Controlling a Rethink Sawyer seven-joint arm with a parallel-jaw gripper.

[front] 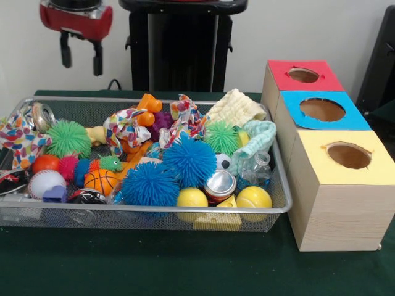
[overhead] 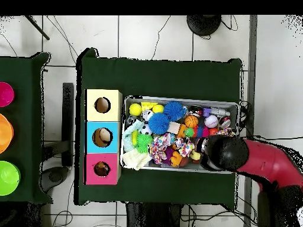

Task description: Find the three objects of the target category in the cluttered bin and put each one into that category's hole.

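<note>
The cluttered bin [front: 154, 209] is a wide wire-mesh tray full of mixed objects. It holds two blue spiky balls [front: 189, 161], green spiky balls [front: 68, 138], yellow balls [front: 253, 197], a small basketball [front: 100, 180], a baseball [front: 45, 183], metal cans [front: 220, 184], patterned cloths [front: 125, 126] and a clear bottle [front: 254, 169]. My gripper [front: 81, 58] hangs open and empty, high above the bin's far left end. In the overhead view the arm's head [overhead: 225, 153] covers that end of the bin [overhead: 177, 99] and hides the gripper.
Three wooden boxes stand in a row right of the bin, each with a round hole in its top: red [front: 303, 75], blue [front: 323, 110] and yellow [front: 349, 155]. The robot's pedestal [front: 179, 49] is behind the bin. Green cloth covers the table [front: 185, 265].
</note>
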